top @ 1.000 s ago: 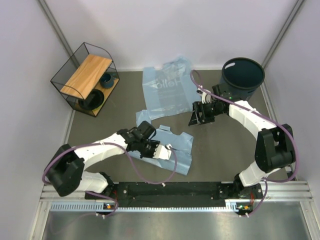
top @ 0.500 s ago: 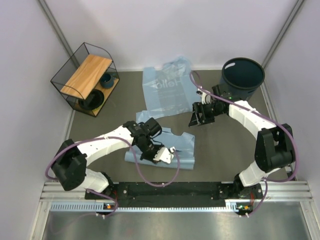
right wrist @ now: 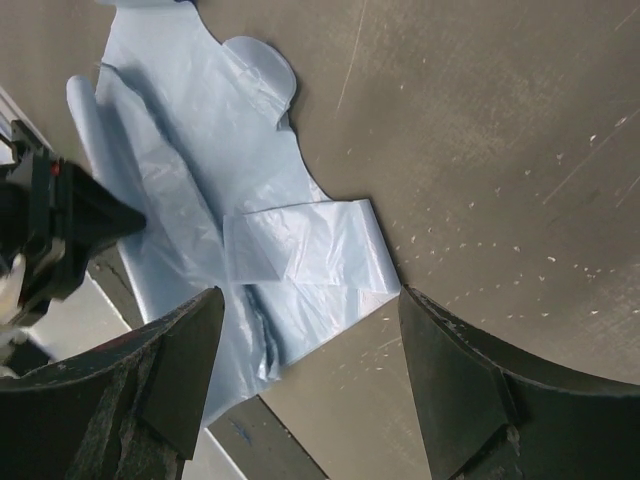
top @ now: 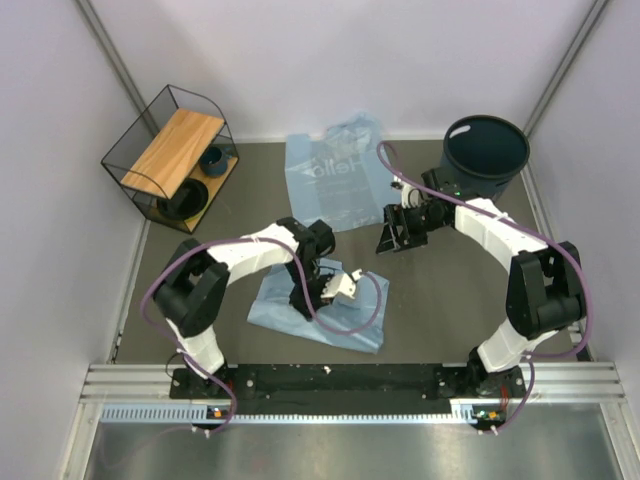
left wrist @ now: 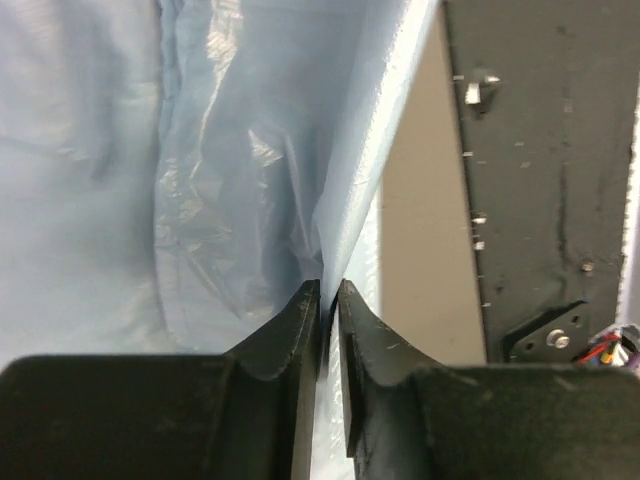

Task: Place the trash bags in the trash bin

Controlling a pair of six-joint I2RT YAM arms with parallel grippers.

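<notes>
Two light-blue trash bags lie on the grey table. One (top: 330,180) is spread flat at the back, the other (top: 350,322) is bunched up near the front. My left gripper (top: 318,298) points down onto the near bag. In the left wrist view its jaws (left wrist: 330,290) pinch a thin fold of the film (left wrist: 240,170). My right gripper (top: 393,238) hangs open above the bare table between the bags and holds nothing. In the right wrist view it (right wrist: 310,300) looks down on the near bag (right wrist: 300,260). The dark blue-grey trash bin (top: 487,150) stands upright at the back right.
A black wire basket (top: 170,155) with a wooden shelf and dark bowls stands at the back left. The arms' mounting rail (top: 340,380) runs along the near edge. White walls close in the back and both sides.
My left arm swung right and its gripper turned down onto the near bag, whose front edge now lies closer to the rail. The jaws closed on the film. The right arm stayed still.
</notes>
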